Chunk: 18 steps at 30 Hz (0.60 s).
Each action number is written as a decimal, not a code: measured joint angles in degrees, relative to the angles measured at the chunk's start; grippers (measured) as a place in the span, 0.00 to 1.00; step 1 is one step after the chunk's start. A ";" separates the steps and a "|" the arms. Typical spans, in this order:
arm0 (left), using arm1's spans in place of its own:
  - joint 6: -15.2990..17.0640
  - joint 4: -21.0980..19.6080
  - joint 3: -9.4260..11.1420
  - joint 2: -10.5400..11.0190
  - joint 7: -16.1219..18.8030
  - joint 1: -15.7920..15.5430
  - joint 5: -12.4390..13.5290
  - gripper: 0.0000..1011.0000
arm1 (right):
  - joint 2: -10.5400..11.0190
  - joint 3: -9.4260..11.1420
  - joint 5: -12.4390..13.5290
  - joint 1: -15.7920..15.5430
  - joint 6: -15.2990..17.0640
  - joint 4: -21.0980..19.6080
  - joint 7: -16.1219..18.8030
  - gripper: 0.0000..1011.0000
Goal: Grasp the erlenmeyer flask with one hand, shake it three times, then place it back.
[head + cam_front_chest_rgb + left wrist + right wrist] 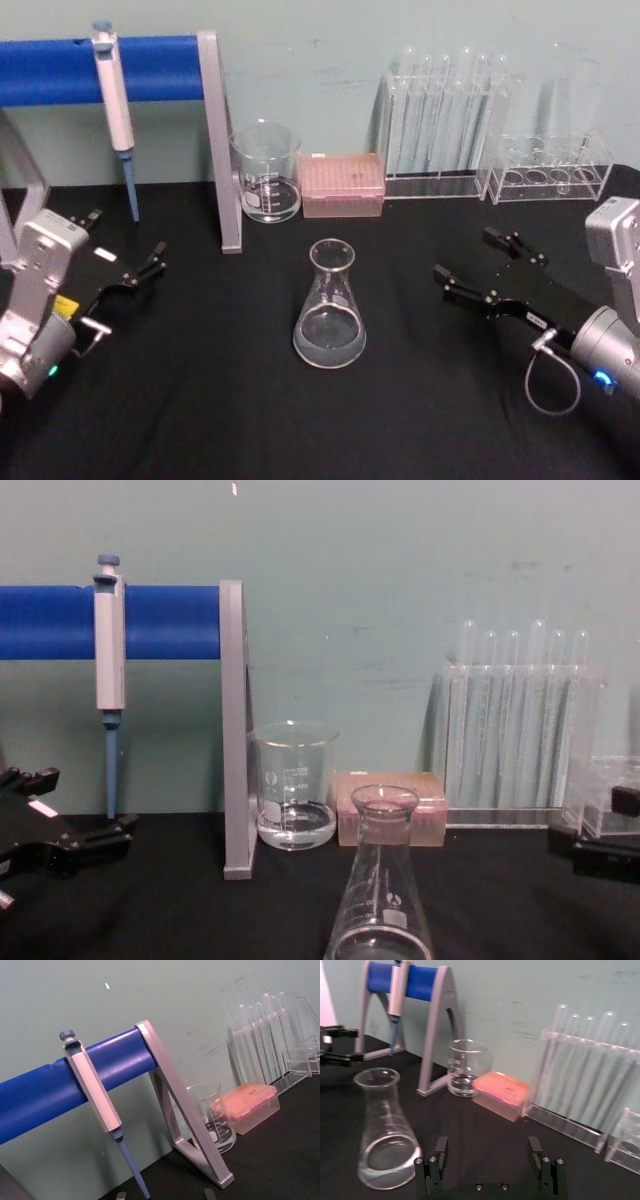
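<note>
The erlenmeyer flask (329, 318) stands upright on the black bench (200, 400), free on every side, so either flank can reach it. To the flask's right the right gripper (465, 255) hovers apart, fingers spread wide and facing it, probably lining up a grasp. Left of the flask the left gripper (127, 232) sits parked, fingers also spread.

No wording or number legible anywhere. White scale marks on the erlenmeyer flask (330, 310), left of the right gripper (465, 253), and on the beaker (267, 175), farther back beyond the flask from that claw: too blurred to read. Same for the small white label (535, 320) just behind that claw's jaws and the yellow sticker (65, 305) behind the left gripper (125, 235).
</note>
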 joint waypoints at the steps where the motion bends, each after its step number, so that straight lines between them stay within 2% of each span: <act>1: 0.00 0.00 0.00 0.00 0.00 0.00 0.00 0.99 | -0.01 0.03 0.11 -0.12 0.02 -0.19 0.38 0.99; 7: 0.00 0.00 0.00 0.00 0.01 0.00 0.00 0.99 | -0.31 0.47 0.69 -1.30 0.36 -1.68 2.79 0.99; 18: 0.00 0.00 0.00 0.00 0.00 0.00 0.00 0.99 | -0.90 1.56 0.61 -3.57 1.16 -3.97 4.11 0.99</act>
